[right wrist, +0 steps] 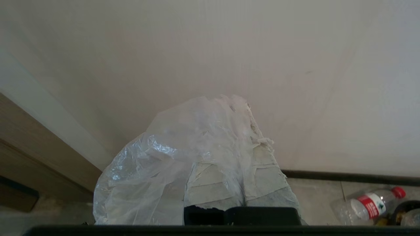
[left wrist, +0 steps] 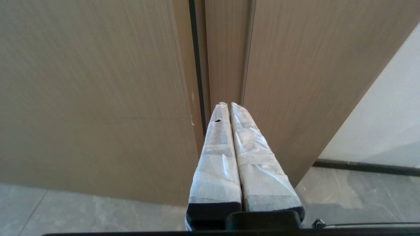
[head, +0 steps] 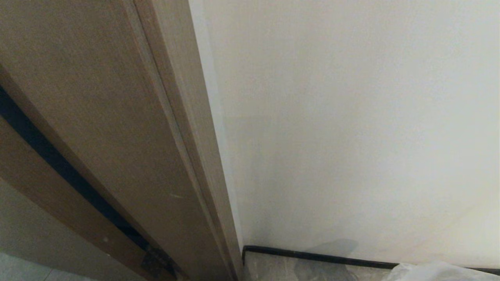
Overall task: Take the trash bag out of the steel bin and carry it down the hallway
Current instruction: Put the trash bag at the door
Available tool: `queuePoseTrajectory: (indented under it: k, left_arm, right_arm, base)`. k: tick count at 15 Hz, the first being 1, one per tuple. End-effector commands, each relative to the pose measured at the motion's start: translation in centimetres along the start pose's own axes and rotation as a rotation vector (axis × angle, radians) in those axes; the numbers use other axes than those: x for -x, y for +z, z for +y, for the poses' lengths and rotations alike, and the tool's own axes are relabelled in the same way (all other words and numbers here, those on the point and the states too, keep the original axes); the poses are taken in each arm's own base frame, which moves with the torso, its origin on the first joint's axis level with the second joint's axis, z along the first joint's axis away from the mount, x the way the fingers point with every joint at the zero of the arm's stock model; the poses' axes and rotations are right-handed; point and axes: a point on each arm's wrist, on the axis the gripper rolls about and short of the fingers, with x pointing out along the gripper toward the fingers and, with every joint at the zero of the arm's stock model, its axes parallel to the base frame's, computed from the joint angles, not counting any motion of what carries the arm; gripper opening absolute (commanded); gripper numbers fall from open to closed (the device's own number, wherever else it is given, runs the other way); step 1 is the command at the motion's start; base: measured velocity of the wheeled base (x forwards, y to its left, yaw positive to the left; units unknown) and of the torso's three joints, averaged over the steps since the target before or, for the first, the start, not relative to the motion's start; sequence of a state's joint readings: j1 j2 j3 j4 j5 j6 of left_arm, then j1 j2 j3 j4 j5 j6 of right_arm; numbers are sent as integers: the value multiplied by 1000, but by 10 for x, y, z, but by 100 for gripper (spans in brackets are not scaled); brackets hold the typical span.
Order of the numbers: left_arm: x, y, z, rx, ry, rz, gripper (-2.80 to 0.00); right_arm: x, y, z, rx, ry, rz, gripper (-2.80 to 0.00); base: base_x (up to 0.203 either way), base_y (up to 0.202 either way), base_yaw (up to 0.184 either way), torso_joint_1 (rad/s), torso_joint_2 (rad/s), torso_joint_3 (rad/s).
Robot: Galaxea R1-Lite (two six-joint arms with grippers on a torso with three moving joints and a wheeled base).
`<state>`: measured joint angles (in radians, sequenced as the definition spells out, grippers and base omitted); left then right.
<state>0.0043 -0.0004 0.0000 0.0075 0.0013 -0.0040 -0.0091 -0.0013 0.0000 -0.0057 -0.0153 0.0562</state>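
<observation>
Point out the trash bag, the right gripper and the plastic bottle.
trash bag (right wrist: 154, 173), right wrist view, crinkled clear side.
right gripper (right wrist: 244, 108), right wrist view, between taped fingertips, shut on the bag.
plastic bottle (right wrist: 369, 205), right wrist view, red label.

The door frame (head: 117, 128) stands on the left, the wall (head: 351, 117) on the right, a baseboard (head: 312, 256) along its foot; the trash bag (head: 437, 272) sits near right; a bottle (right wrist: 370, 205) lies by the baseboard

The only printing in view is on the red label of a clear plastic bottle (right wrist: 370, 205) with a red cap, lying on the floor in the right wrist view. Its white characters are too small to read.
</observation>
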Motion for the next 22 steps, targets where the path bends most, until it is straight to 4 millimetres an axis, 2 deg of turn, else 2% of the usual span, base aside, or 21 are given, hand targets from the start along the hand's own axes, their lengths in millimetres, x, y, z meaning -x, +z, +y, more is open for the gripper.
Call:
queuePoseTrajectory:
  k: [1,20,22]
  left_arm:
    - [0,-1,0,1,1,3,-280]
    - [0,-1,0,-2,1,2,-280]
    - [0,-1,0,-2,1,2,-280]
  right_arm:
    - [0,0,0,1,0,-1,-280]
    - [0,0,0,7,-1,-4,-280]
    - [2,7,0,5,-1,-8,-280]
  base:
    - [0,0,0,5,-1,-203]
    - [0,0,0,3,4,-184]
    - [0,0,0,1,2,-21]
